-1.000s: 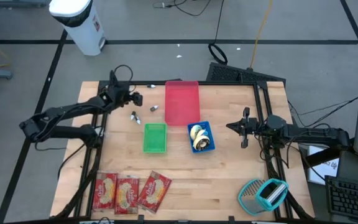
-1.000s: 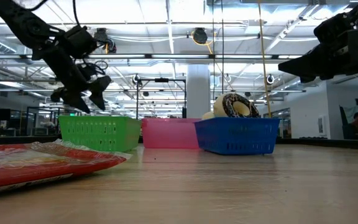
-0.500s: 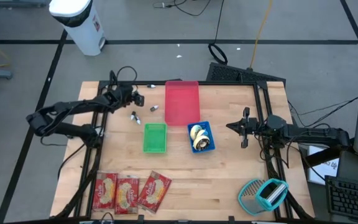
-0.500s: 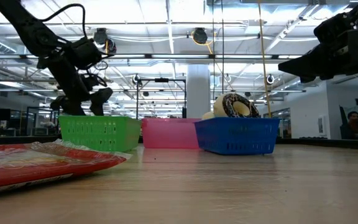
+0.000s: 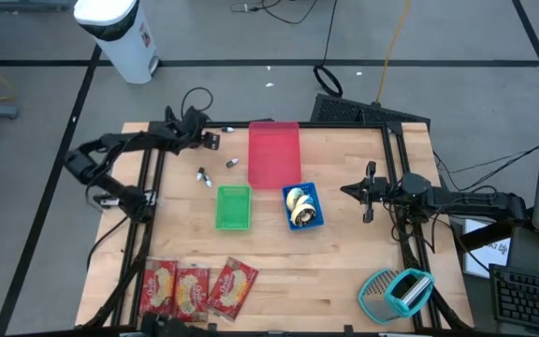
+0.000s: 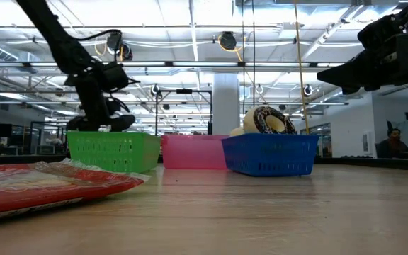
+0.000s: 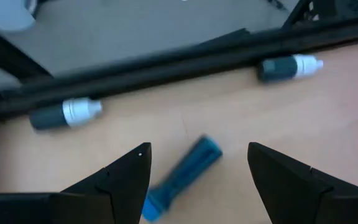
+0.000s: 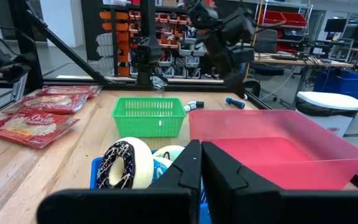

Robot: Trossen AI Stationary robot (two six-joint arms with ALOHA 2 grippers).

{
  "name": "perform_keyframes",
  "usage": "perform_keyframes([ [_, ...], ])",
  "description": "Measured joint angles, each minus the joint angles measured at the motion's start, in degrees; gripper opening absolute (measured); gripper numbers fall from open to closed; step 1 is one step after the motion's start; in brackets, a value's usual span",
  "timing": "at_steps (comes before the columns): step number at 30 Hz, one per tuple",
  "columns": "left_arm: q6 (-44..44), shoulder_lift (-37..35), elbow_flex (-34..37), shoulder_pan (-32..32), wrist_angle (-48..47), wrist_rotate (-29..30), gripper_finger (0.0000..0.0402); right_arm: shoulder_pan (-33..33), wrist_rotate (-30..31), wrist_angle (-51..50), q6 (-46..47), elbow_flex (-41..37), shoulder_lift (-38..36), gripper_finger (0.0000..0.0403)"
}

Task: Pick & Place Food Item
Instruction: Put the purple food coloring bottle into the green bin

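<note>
A pale wooden table (image 5: 344, 271) stands on grey floor, a white bin (image 5: 120, 33) beyond. From the left: left gripper (image 5: 206, 140), fingers wide, over a blue marker (image 7: 182, 177) at the far edge; snack packets (image 5: 195, 288); green basket (image 5: 233, 207); red tray (image 5: 274, 153); blue basket (image 5: 304, 206) holding donuts (image 8: 128, 163); right gripper (image 5: 369, 192), closed, empty.

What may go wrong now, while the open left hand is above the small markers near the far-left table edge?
1. The left hand is open over a blue marker that lies at an angle, so the fingers may push it away rather than grip it.
2. Two grey markers lie close to the table's black frame rail; a push might roll them against it or off.
3. The snack packets, the likely food, lie far from this hand.
</note>
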State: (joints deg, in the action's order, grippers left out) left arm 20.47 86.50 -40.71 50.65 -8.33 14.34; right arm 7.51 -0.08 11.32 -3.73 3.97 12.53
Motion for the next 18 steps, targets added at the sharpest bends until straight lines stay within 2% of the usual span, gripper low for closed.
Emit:
perform_keyframes([
  [7, 0.0, 5.9, -8.7, 3.5, -10.1, 2.7, 0.0269, 0.0, 0.0, 0.0, 0.0, 0.0, 0.0, 0.0002],
  [14, 0.2, 9.8, -12.5, 6.8, -14.1, 0.8, 0.0266, 0.0, 0.0, 0.0, 0.0, 0.0, 0.0, 0.0002],
  [18, 0.2, 10.2, -12.6, 8.5, -14.4, 0.7, 0.0218, 0.0, 0.0, 0.0, 0.0, 0.0, 0.0, 0.0002],
])
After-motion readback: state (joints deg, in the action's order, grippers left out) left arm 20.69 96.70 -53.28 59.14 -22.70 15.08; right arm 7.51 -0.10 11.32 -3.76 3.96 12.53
